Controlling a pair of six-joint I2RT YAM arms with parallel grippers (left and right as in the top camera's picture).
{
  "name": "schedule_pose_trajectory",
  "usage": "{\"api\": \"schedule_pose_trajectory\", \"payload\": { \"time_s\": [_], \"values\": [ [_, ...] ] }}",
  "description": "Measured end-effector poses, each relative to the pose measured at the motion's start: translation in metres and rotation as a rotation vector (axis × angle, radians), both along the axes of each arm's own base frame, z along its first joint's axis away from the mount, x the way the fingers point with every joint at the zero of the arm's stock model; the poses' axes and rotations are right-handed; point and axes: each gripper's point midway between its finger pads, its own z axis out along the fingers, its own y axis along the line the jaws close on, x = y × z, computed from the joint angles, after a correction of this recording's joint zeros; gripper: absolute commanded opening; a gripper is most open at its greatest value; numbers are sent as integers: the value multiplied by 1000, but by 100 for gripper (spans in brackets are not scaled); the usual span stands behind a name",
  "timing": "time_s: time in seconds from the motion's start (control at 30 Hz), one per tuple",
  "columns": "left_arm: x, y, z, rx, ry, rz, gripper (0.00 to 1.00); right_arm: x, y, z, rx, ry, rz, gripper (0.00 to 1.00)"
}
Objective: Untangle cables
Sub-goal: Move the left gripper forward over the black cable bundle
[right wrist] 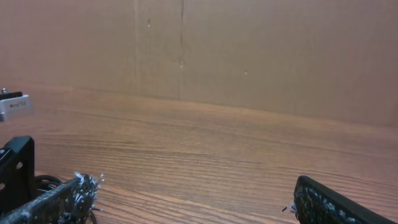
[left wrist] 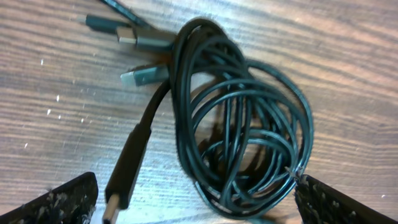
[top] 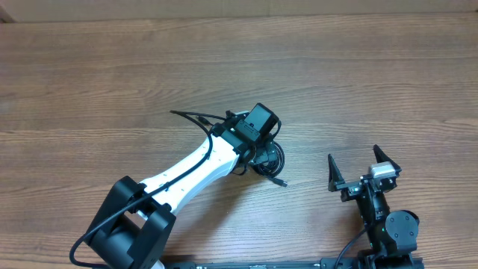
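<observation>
Black cables [left wrist: 242, 124] lie in one tangled coil on the worktop [top: 112, 90], so no strand is freed yet. The left tool [left wrist: 199, 208] hangs spread over the coil, holding nothing; the right tool [top: 357, 170], also spread, stands apart.

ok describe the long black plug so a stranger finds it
On the wooden table, the white left arm reaches over a coil of thin black cables. Left of that coil in the left wrist view lies the plug, long and black, unlike the short grey plugs above it.
</observation>
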Motion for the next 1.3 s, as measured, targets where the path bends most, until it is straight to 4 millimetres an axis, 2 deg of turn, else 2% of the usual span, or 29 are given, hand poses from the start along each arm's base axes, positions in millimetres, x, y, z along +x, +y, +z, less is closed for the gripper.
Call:
{"api": "schedule_pose_trajectory", "payload": {
  "time_s": [0.8,0.97,1.0,1.1,1.3],
  "values": [
    [10,6,2,32,-54,29,100,0,0,0,0,0,0,100],
    [12,5,-9,43,-40,39,100,0,0,0,0,0,0,100],
    [11,5,-14,48,-30,45,98,0,0,0,0,0,0,100],
    [10,5,-28,58,-1,58,82,0,0,0,0,0,0,100],
    [13,1,-34,47,0,67,77,0,0,0,0,0,0,100]
  ]
}}
